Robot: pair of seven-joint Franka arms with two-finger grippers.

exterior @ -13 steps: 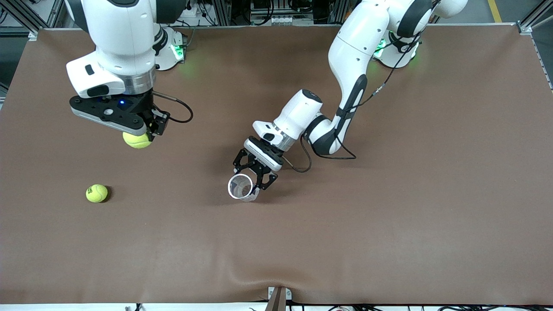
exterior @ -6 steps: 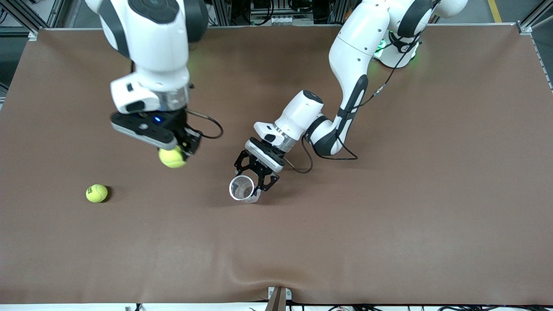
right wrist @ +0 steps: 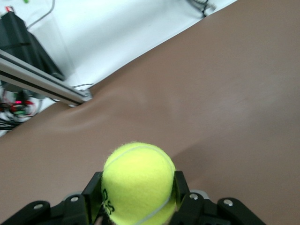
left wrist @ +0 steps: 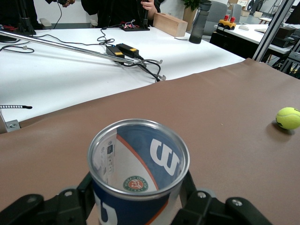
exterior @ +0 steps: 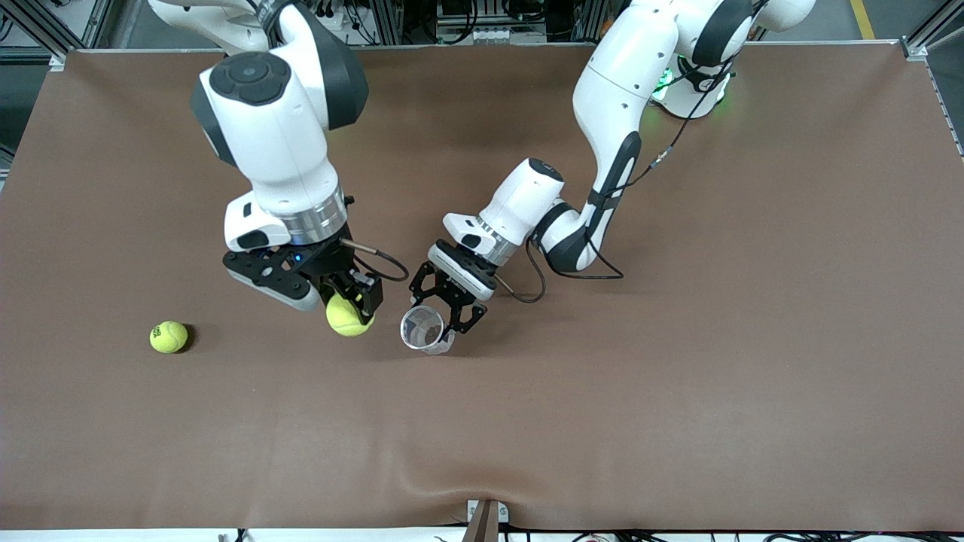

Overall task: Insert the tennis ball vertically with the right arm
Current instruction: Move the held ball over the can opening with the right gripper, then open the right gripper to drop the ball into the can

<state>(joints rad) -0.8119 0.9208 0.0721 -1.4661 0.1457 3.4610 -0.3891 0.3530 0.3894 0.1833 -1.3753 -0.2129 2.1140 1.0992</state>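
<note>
Probably a robotics lab: aluminium framing [exterior: 45, 30], cabled workbench [left wrist: 70, 70].

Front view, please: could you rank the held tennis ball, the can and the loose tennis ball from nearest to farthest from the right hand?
1. Held tennis ball: gripped in the right hand, up over the table.
2. Can: open-topped, beside that hand and gripped by the left hand.
3. Loose tennis ball: lying on the table toward the right arm's end, clearly farthest.

The clear ball can [left wrist: 138, 174] bears a white Wilson "W" and a round Roland-Garros emblem.
</note>
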